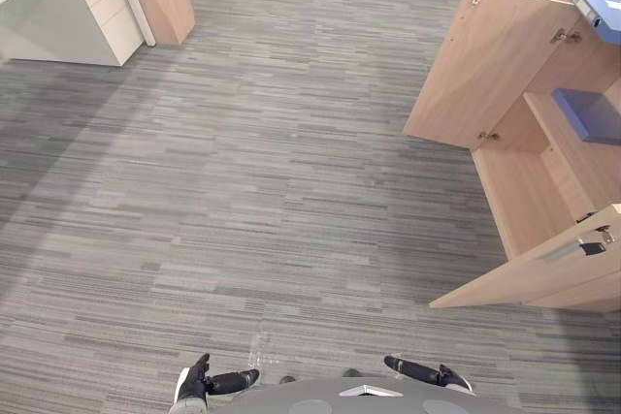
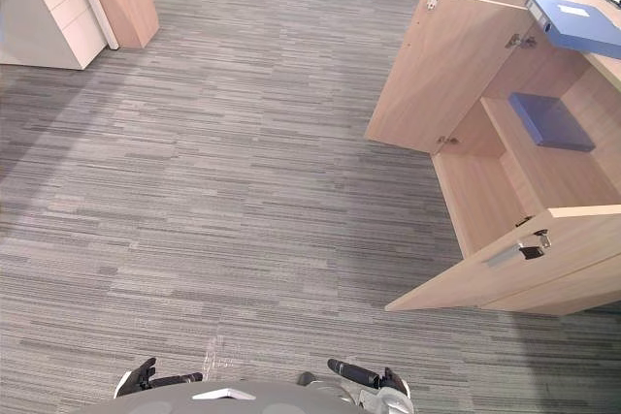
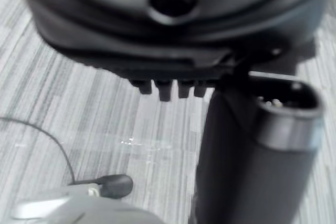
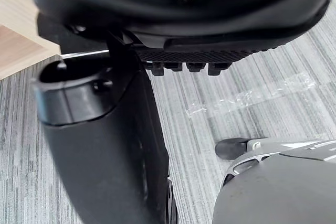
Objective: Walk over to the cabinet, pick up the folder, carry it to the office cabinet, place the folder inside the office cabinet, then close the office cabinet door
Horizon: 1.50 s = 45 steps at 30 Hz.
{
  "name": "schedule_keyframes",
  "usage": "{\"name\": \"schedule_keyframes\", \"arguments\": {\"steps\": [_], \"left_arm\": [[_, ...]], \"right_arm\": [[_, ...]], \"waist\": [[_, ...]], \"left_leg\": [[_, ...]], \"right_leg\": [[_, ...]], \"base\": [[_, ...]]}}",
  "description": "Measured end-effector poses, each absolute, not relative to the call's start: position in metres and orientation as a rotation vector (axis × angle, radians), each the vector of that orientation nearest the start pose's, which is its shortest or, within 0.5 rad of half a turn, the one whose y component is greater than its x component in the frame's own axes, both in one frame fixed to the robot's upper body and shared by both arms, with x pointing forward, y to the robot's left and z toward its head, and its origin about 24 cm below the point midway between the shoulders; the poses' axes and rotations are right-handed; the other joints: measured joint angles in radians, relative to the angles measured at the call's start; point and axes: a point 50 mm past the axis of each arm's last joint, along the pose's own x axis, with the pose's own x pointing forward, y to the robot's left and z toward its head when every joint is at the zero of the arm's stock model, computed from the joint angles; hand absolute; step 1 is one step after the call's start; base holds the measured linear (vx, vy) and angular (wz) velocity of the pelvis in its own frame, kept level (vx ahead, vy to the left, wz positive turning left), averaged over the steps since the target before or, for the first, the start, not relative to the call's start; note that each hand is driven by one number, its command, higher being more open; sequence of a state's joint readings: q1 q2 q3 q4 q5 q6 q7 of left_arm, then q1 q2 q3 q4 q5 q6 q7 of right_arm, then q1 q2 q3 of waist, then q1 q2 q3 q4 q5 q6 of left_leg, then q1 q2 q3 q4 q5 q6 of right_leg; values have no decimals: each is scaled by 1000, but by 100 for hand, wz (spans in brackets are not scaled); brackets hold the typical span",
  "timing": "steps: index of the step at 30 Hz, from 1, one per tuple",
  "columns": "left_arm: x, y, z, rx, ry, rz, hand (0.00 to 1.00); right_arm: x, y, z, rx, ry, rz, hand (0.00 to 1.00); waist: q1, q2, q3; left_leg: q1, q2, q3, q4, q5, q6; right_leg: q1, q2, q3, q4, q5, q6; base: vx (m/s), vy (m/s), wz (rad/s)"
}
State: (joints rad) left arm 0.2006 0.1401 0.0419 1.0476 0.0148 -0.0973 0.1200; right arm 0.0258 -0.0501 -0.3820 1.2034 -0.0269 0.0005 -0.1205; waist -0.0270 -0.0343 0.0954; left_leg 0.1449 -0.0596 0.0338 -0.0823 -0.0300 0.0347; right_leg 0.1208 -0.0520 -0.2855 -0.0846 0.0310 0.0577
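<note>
Clearly we stand well short of the office cabinet (image 1: pixel 524 191), on the grey carpet (image 1: pixel 272 162) out in front of its open side. Both its doors are swung wide, the far door (image 1: pixel 485 65) and the near door (image 1: pixel 543 273), which we read as readiness for something to go in. Our left hand (image 1: pixel 209 381) and right hand (image 1: pixel 427 372) hang low, well apart from the cabinet, fingers loose and straight with nothing in them, as suits walking rather than carrying. A blue folder (image 2: pixel 572 24) lies flat on top of the cabinet, toward its far end, out of reach of both hands. Inside the cabinet, the shelf (image 2: pixel 553 167) bears one flat blue item (image 2: pixel 551 121); the cabinet's bottom below it looks bare. We cannot tell whether that item is a second folder. We judge the folder on top to be the one to fetch, so closing the doors is not yet due
</note>
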Motion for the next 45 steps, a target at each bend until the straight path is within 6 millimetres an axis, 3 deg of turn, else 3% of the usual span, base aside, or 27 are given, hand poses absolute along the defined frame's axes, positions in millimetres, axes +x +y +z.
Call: {"name": "schedule_keyframes", "arguments": {"steps": [8, 21, 23, 26, 27, 28, 30, 32, 34, 35, 37, 38, 39, 41, 44, 45], "left_arm": [[62, 220, -157, 295, 1079, 134, 100], [62, 221, -159, 265, 1095, 129, 100], [62, 222, -159, 245, 1096, 148, 100], [65, 222, -157, 210, 1077, 184, 100], [68, 223, -156, 193, 1064, 206, 100], [76, 224, -153, 170, 1028, 235, 100], [84, 220, -149, 123, 976, 264, 100], [89, 217, -146, 114, 943, 268, 100], [94, 217, -142, 113, 910, 267, 100], [95, 217, -140, 114, 896, 268, 100], [96, 216, -139, 110, 881, 269, 100], [94, 216, -139, 112, 884, 273, 100], [99, 217, -137, 113, 868, 282, 100], [101, 221, -135, 131, 862, 298, 100], [101, 220, -136, 133, 864, 289, 100], [100, 218, -137, 129, 871, 287, 100]], "right_arm": [[75, -207, -169, 86, 1216, -472, 100], [77, -206, -169, 104, 1207, -450, 100], [77, -206, -169, 110, 1206, -448, 100], [76, -207, -169, 131, 1204, -458, 100], [76, -208, -169, 143, 1201, -470, 100], [78, -207, -169, 145, 1195, -471, 100], [79, -214, -167, 123, 1187, -481, 100], [80, -218, -166, 72, 1189, -461, 100], [85, -218, -165, -39, 1189, -371, 100], [89, -218, -164, -106, 1187, -314, 100], [95, -219, -162, -174, 1178, -247, 100], [100, -218, -162, -196, 1176, -222, 100], [111, -209, -161, -188, 1162, -195, 100], [135, -184, -158, -148, 1110, -118, 100], [147, -175, -154, -127, 1070, -95, 100], [150, -177, -153, -124, 1052, -105, 100]], "waist": [[1, -10, 4], [-2, -10, 1], [-2, -13, 3], [1, -5, 6], [5, -2, 15], [7, -1, 26], [39, 13, 50], [51, 27, 51], [59, 26, 52], [62, 25, 54], [71, 32, 58], [81, 36, 55], [87, 9, 69], [106, 10, 71], [112, 8, 48], [112, 12, 36]], "left_leg": [[-14, 0, 0, 0, 1, 2], [-34, 0, 0, 1, -1, -1], [-55, 0, 6, 39, -26, -6], [-163, 23, 27, 300, -161, -37], [-222, 43, 61, 440, -195, -78], [-319, 67, 97, 644, -200, -83], [-410, 118, 119, 822, -258, -66], [-471, 149, 100, 804, -268, -68], [-510, 151, 66, 693, -245, -88], [-523, 150, 47, 587, -203, -102], [-519, 159, 18, 411, -95, -132], [-493, 151, 60, 367, 48, -145], [-490, 130, 109, 399, 22, -97], [-507, 140, 151, 541, -77, -51], [-475, 116, 195, 554, -127, -10], [-430, 83, 220, 507, -136, 4]], "right_leg": [[-15, 0, -2, 0, 0, 0], [-32, 0, -6, 0, -3, -3], [-34, -2, -8, 4, -8, -9], [-24, 7, -11, 6, -36, -25], [-13, 11, -10, 5, -43, -30], [-1, 9, -1, 12, -53, -42], [5, 8, 23, 62, -88, -46], [9, -9, 36, 87, -120, -28], [27, -45, 48, 92, -140, -3], [36, -78, 55, 97, -158, 23], [56, -124, 76, 98, -183, 63], [71, -164, 92, 94, -200, 84], [79, -199, 101, 105, -206, 80], [59, -200, 120, 161, -147, 79], [51, -246, 158, 168, -80, 91], [27, -281, 179, 212, -44, 96]], "base": [[-17, -5, 0], [-23, -5, 0], [0, 0, 0], [20, -17, -7], [0, 0, 0], [6, -6, -5], [37, 67, -32], [101, 135, -28], [234, 234, -18], [339, 320, -24], [373, 388, -28], [411, 397, -37], [507, 396, -48], [450, 256, -66], [331, 258, -54], [318, 305, -54]]}}
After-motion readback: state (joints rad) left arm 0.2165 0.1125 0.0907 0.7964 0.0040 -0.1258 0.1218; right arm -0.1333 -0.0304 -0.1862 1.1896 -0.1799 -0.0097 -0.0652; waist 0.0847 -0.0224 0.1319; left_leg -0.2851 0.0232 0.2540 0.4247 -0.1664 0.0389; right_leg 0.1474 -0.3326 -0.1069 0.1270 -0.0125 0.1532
